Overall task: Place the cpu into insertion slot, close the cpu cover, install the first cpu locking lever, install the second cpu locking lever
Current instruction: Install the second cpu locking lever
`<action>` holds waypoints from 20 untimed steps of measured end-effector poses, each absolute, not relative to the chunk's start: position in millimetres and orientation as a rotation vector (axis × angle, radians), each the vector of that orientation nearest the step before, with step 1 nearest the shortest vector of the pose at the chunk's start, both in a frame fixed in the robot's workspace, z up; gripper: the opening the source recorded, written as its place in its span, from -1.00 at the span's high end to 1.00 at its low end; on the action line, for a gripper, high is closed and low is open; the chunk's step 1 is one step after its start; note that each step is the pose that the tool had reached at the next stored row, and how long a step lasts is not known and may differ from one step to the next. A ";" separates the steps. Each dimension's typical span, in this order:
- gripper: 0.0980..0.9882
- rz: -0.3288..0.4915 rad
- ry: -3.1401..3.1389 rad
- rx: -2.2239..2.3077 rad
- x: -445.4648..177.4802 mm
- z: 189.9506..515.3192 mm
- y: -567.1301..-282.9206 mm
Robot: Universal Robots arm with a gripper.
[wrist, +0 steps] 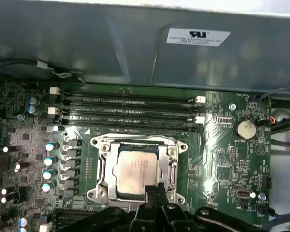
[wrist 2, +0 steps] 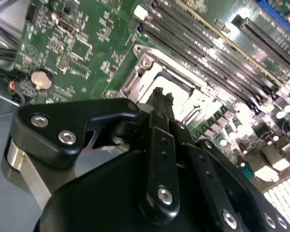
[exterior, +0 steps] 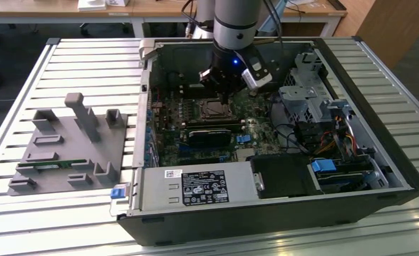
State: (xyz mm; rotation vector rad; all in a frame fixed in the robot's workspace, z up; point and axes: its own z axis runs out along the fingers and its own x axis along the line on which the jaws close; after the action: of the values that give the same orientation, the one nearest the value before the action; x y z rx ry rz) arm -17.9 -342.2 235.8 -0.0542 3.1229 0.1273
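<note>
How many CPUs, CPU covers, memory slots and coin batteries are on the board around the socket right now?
cpu: 1
cpu cover: 1
memory slots: 8
coin battery: 1
Total: 11

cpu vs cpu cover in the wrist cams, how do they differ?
The cpu is a solid, dull silver square; the cpu cover is a windowed metal frame. The cover is larger and rings the cpu, whose top shows through its window. Both lie flat on the green board, end effector at their edge.
</note>
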 end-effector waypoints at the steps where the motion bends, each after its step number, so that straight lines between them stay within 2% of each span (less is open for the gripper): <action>1: 0.98 0.127 3.123 -0.054 -17.9 235.9 -342.7; 20: 0.98 0.133 3.143 -0.053 -16.6 235.5 -369.6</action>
State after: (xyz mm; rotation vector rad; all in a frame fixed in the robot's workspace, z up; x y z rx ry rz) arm -16.6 -369.6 235.5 -0.0532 3.1435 0.1329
